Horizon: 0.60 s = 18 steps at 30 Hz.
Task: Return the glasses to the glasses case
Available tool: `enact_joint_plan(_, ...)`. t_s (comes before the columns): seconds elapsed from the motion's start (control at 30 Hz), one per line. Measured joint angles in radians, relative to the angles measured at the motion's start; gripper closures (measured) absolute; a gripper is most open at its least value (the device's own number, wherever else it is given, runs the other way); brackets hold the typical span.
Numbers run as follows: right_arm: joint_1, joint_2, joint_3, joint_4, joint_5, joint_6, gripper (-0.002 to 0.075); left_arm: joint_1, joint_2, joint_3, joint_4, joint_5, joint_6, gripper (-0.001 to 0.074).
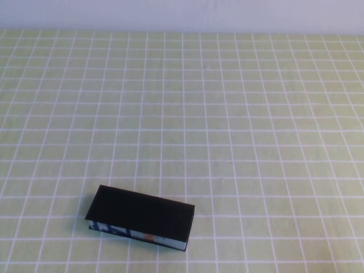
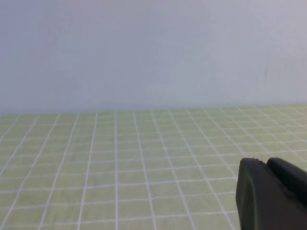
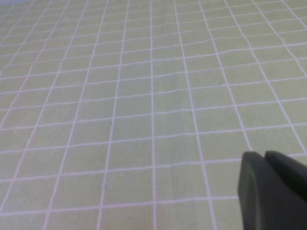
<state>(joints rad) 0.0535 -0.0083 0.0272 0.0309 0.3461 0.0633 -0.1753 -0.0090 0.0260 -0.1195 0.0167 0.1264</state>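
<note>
The glasses case (image 1: 142, 215) lies shut on the green checked tablecloth at the near left of the high view. Its black lid is down and its blue-white patterned front side with an orange mark (image 1: 149, 237) faces the near edge. The glasses are not in view in any frame. Neither arm shows in the high view. My left gripper (image 2: 265, 162) shows only in the left wrist view, its two black fingers pressed together, empty, above bare cloth and facing the wall. My right gripper (image 3: 264, 155) shows only in the right wrist view, fingers together, empty, above bare cloth.
The green tablecloth with white grid lines (image 1: 239, 125) covers the whole table. A pale wall (image 1: 182, 14) runs along the far edge; it also shows in the left wrist view (image 2: 153, 52).
</note>
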Motion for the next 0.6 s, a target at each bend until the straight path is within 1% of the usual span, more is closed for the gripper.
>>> enact_joint_plan(0.07,0.000,0.000,0.000,0.000,0.000,0.000,0.0737,0.046,0.000,0.000,0.035,0.036,-0.058,0.0738)
enact_joint_plan(0.13,0.000,0.000,0.000,0.002,0.002,0.000,0.0737,0.067,-0.002,0.000,0.051,0.101,-0.085,0.0738)
enact_joint_plan(0.33,0.000,0.000,0.000,0.004,0.002,0.000,0.0737,0.070,-0.002,0.001,0.063,0.335,-0.098,0.0738)
enact_joint_plan(0.6,0.000,0.000,0.000,0.004,0.002,0.000,0.0737,0.070,-0.002,0.001,0.063,0.373,-0.098,0.0738)
